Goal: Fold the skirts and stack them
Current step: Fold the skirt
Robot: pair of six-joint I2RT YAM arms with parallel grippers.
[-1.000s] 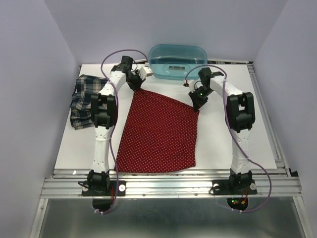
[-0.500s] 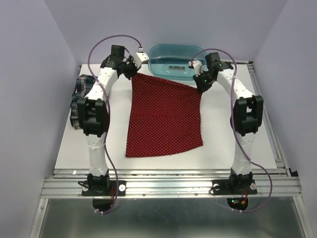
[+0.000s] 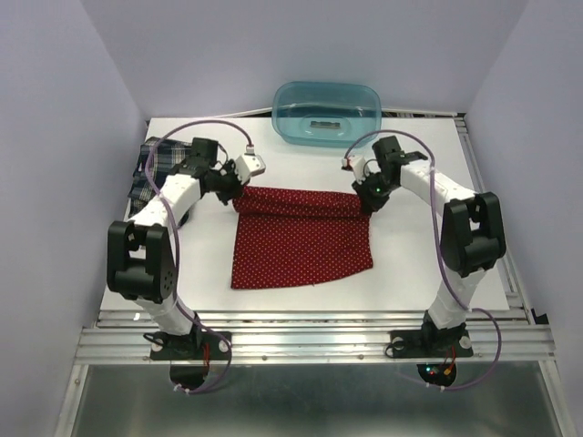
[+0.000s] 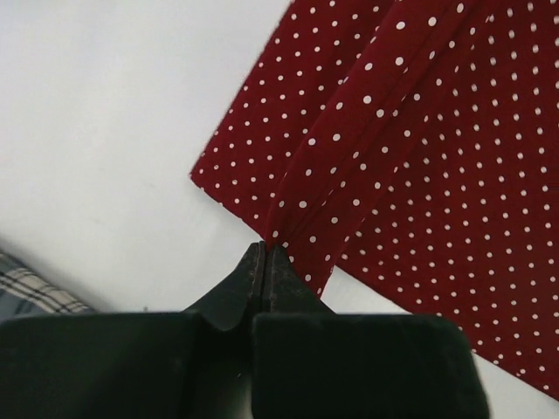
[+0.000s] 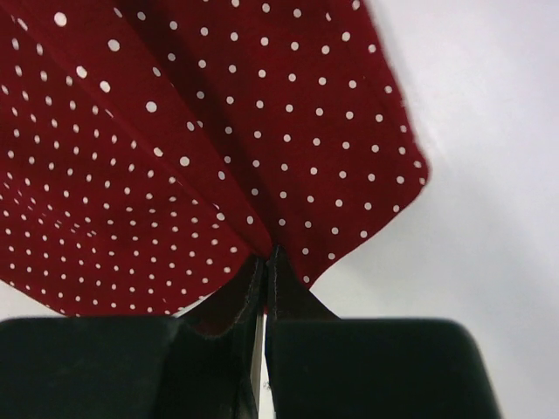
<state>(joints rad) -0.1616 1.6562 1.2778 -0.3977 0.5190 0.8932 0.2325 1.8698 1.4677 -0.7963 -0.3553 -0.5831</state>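
The red skirt with white dots (image 3: 301, 241) lies mid-table, its far edge rolled over toward the near side. My left gripper (image 3: 235, 193) is shut on its far left corner; in the left wrist view the red cloth (image 4: 393, 148) runs out of the closed tips (image 4: 265, 249). My right gripper (image 3: 363, 202) is shut on the far right corner; the right wrist view shows red cloth (image 5: 218, 131) pinched at the tips (image 5: 265, 255). The plaid skirt (image 3: 148, 175) lies folded at the far left, partly behind the left arm; a bit shows in the left wrist view (image 4: 31, 292).
A translucent teal tub (image 3: 327, 112) stands at the far edge, behind the skirt. The white table mat (image 3: 437, 264) ends at a metal rail along the near side. Purple cables loop above both arms.
Both grippers have come up and toward the near side with the skirt's far corners. The far edge, held low and stretched before, now folds over the lower part of the skirt.
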